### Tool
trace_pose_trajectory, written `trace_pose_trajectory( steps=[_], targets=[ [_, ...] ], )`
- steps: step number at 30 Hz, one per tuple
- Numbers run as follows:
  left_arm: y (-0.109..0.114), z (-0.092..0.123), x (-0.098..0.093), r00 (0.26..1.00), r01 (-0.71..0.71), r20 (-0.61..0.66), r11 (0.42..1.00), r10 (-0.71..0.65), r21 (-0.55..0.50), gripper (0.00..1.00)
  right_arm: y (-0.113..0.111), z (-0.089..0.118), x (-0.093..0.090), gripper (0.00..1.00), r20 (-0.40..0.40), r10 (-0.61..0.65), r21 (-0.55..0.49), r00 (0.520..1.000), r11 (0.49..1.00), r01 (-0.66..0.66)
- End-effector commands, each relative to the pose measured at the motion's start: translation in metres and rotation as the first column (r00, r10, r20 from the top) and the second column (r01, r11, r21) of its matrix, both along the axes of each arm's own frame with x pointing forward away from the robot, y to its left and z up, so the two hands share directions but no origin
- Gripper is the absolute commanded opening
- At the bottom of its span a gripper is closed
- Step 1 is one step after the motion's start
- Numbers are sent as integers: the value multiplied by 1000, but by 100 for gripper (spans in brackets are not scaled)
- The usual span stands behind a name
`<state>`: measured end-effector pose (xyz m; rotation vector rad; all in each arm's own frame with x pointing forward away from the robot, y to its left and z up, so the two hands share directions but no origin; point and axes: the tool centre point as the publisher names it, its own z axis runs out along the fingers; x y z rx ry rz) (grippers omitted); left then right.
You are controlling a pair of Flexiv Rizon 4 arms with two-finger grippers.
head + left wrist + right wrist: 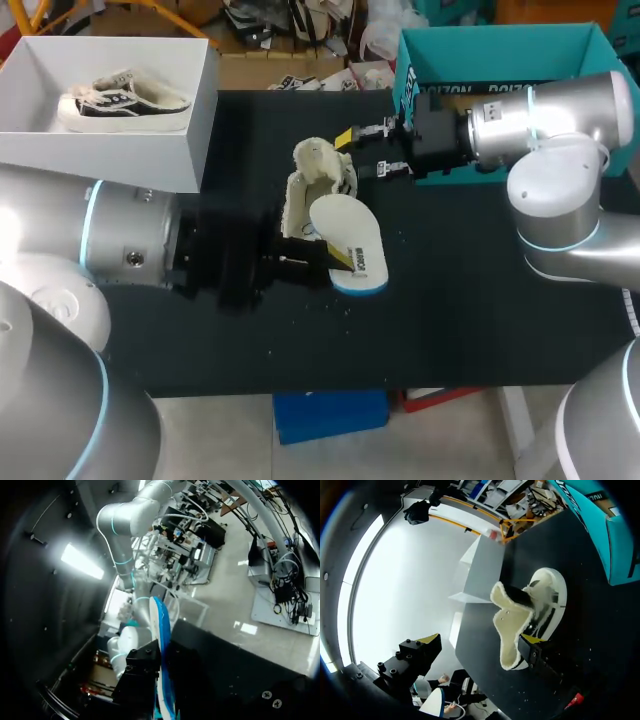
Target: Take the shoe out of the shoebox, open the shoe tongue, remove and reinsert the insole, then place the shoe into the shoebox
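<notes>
left arm (120,240) fills the near corner and reaches to mid-table, its left gripper (335,262) clamped on the insole (352,240), which juts out ahead of the fingers, clear of the shoe (318,185). the likely trouble, as i judge it, comes at reinsertion. the right gripper (362,152) stands spread, both yellow tips higher than the shoe and clear of it. nothing pinches the shoe, so a push from the insole could slide or tip it, or the soft insole could buckle at the opening. the white shoebox (195,120) lies well off behind the left gripper with a second shoe (125,100) in it, and a teal box (500,50) sits just behind the right gripper. the shoe rests on the black table (480,320) between the two grippers, not touching the right one. the insole's far end is held well above the shoe, ahead of the left gripper.
</notes>
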<state>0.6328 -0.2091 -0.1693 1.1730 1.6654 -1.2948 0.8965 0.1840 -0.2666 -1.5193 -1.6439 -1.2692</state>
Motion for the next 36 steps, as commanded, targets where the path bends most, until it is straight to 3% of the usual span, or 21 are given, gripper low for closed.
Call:
trace_pose_trajectory(
  steps=[1, 14, 19, 33, 36],
  targets=[
    [13, -22, -4, 998, -24, 49, 994, 30, -105, 0, 2, -1, 0, 100, 2, -3, 1, 1000, 1000, 3],
    [43, -63, 38, 981, 5, 191, 990, 22, -140, 0, 2, -1, 0, 100, 2, -3, 1, 1000, 1000, 3],
    [48, -73, 52, 972, 14, 236, 997, 4, -74, 0, 2, -1, 0, 100, 2, -3, 1, 1000, 1000, 3],
    [48, -73, 52, 972, 14, 236, 997, 4, -74, 0, 2, -1, 0, 100, 2, -3, 1, 1000, 1000, 3],
    [35, -69, 31, 920, 60, 393, 988, 0, -139, 0, 2, -1, 0, 100, 2, -3, 1, 1000, 1000, 3]
  ],
)
